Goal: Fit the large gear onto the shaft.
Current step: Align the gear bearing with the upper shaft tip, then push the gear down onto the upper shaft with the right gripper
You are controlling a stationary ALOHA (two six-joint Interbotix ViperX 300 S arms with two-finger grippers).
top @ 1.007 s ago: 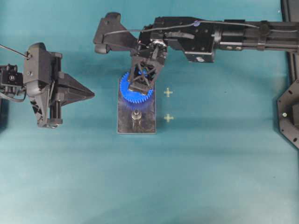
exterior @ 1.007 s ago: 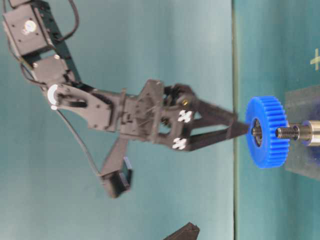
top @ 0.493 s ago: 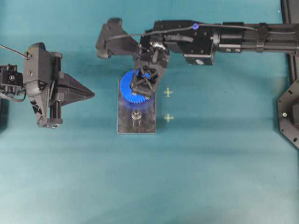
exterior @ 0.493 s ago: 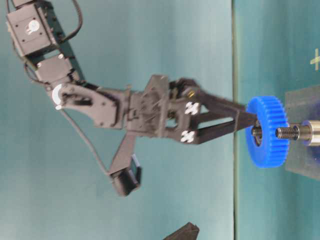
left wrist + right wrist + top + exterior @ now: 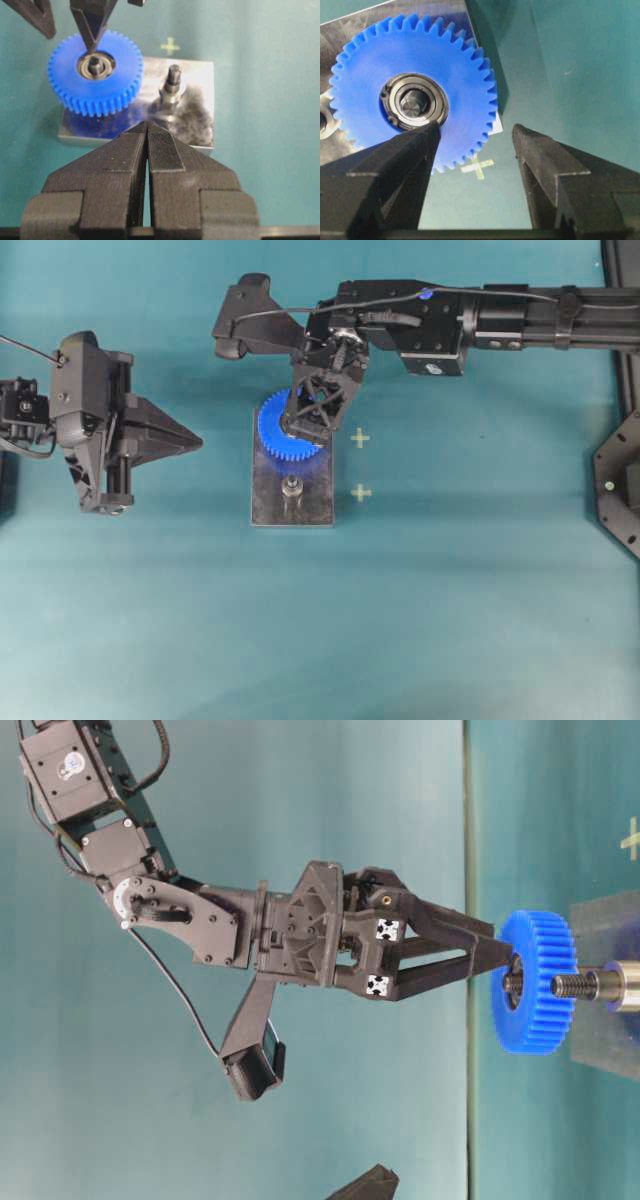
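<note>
The large gear (image 5: pixel 280 435), bright blue, lies flat on the far end of the grey plate (image 5: pixel 312 508). It sits over the shaft (image 5: pixel 414 107), whose end shows inside the silver bearing ring. My right gripper (image 5: pixel 476 131) hangs open above the large gear (image 5: pixel 415 95); one fingertip (image 5: pixel 429 131) rests at the bearing's edge and the other stands beyond the teeth, nothing between them. A second, bare peg (image 5: pixel 291 487) stands on the plate's near end. My left gripper (image 5: pixel 146 127) is shut and empty, pointing at the plate (image 5: pixel 200 82) from the left side (image 5: pixel 195 443).
Two yellow cross marks (image 5: pixel 360 438) (image 5: pixel 361 493) lie on the teal mat just right of the plate. A black frame (image 5: pixel 622 470) runs along the right edge. The right arm (image 5: pixel 480 325) stretches in from the upper right.
The right gripper's fingers have drawn a little closer together and its wrist has shifted a little to the right. The gear and the left arm have not moved.
</note>
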